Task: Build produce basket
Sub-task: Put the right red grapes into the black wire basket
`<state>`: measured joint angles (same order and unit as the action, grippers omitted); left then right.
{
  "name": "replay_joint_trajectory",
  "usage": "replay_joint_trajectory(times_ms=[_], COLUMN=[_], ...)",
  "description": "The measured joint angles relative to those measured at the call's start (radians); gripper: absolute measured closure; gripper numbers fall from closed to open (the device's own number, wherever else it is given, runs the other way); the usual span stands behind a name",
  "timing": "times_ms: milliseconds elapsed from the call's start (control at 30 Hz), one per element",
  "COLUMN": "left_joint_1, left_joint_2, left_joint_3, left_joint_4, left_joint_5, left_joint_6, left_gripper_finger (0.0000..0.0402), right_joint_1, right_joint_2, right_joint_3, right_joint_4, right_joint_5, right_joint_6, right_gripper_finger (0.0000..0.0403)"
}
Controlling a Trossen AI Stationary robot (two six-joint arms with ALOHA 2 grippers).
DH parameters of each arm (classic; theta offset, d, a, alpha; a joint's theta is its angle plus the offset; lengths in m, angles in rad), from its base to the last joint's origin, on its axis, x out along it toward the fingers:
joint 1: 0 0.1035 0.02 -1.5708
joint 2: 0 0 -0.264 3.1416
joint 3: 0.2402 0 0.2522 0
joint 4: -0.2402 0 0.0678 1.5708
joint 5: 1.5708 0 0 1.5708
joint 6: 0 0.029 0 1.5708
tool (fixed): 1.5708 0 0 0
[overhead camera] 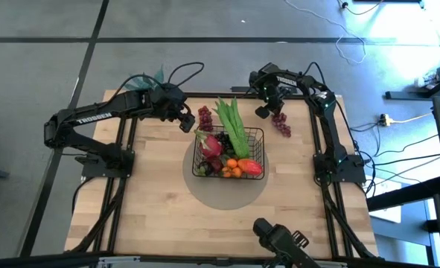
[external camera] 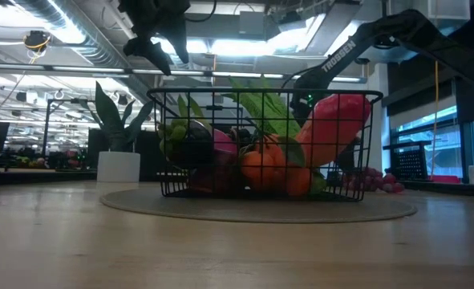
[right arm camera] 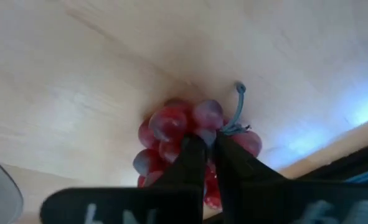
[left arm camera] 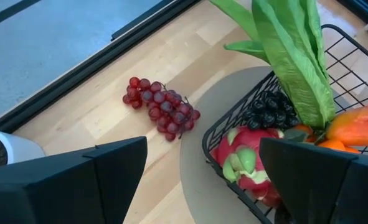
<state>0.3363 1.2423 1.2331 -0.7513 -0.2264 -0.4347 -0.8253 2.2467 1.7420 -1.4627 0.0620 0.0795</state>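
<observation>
High view: red grapes (overhead camera: pixel 204 117) lie between left end effector (overhead camera: pixel 186 123) and basket (overhead camera: pixel 258 137)

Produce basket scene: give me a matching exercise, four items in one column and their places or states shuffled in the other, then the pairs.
Items:
1. right tool
2. left tool
3. dragon fruit
4. loose red grape bunch

Places or states:
A. inside the basket, near the dark grapes
B. open, raised above the table beside the basket
C. lying on the table by the left tool, outside the basket
D. pinched at the stem end of another red grape bunch on the table

Pairs: 1-D, 2-B, 3-A, 4-C
</observation>
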Motion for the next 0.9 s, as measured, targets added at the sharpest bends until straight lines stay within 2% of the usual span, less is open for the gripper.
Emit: replay_joint_trajectory(times_ms=[267, 467, 733, 900], left_joint_1=[0.000, 0.000, 0.000, 0.000], left_joint_2=[0.000, 0.000, 0.000, 0.000], left_joint_3=[0.000, 0.000, 0.000, 0.000], left_joint_4=[0.000, 0.001, 0.001, 0.001], left_joint_5=[0.000, 0.000, 0.000, 0.000], left_joint_6=[0.027, 0.027, 0.027, 0.028], left_gripper_finger=[0.0104, 0.0104, 0.0104, 0.0104], right_joint_1=[0.020, 0.057, 0.099, 0.130], right_joint_2=[-0.001, -0.057, -0.185, -0.286], right_joint_3=[0.000, 0.000, 0.002, 0.002], right_joint_4=[-0.006, -0.024, -0.046, -0.088], right_joint_5=[-0.030, -0.030, -0.024, 0.046], right_joint_6=[-0.093, -0.108, -0.055, 0.025], right_gripper_finger=[0.0400, 0.0402, 0.0403, 0.0403])
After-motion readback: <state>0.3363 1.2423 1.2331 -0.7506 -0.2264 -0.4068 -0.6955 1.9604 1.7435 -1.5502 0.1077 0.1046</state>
